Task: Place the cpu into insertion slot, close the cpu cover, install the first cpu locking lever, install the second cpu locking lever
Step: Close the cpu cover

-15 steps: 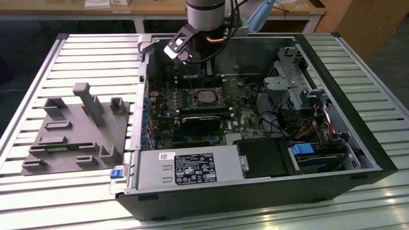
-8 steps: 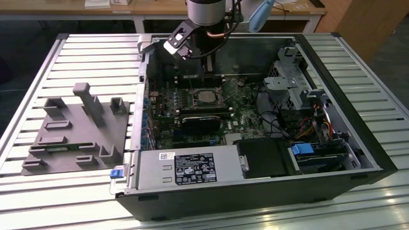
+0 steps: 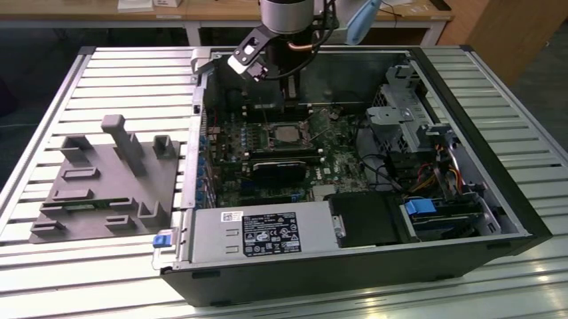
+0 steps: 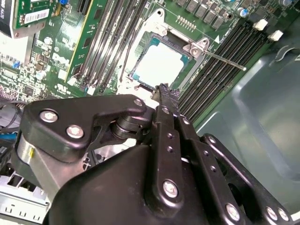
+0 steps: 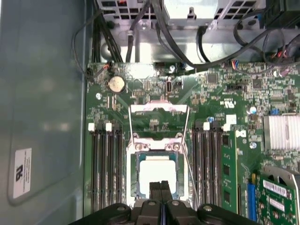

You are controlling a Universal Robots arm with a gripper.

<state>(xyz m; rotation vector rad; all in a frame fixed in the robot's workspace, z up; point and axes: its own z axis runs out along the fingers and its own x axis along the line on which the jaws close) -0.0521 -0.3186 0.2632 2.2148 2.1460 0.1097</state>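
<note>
You have the cpu (image 5: 158, 174) lying flat in the insertion slot (image 5: 133, 164), its pale top square inside the silvery rim; the cpu cover (image 5: 158, 108) stands raised on its hinge just beside the slot, not yet down over the chip. Your pincer (image 5: 161, 185) hangs over one edge of the cpu, its two fingers clenched together with nothing visible between them; whether it touches the chip you cannot tell. A thin locking lever (image 4: 225, 60) sticks out free beside the slot. Judge the cover as light, stiff sheet metal that swings on its hinge; take it at the free bar, away from the hinge, never on the chip, whose seating is likely fragile. The open case (image 3: 497, 133) rests on the slatted surface (image 3: 89, 100).
</note>
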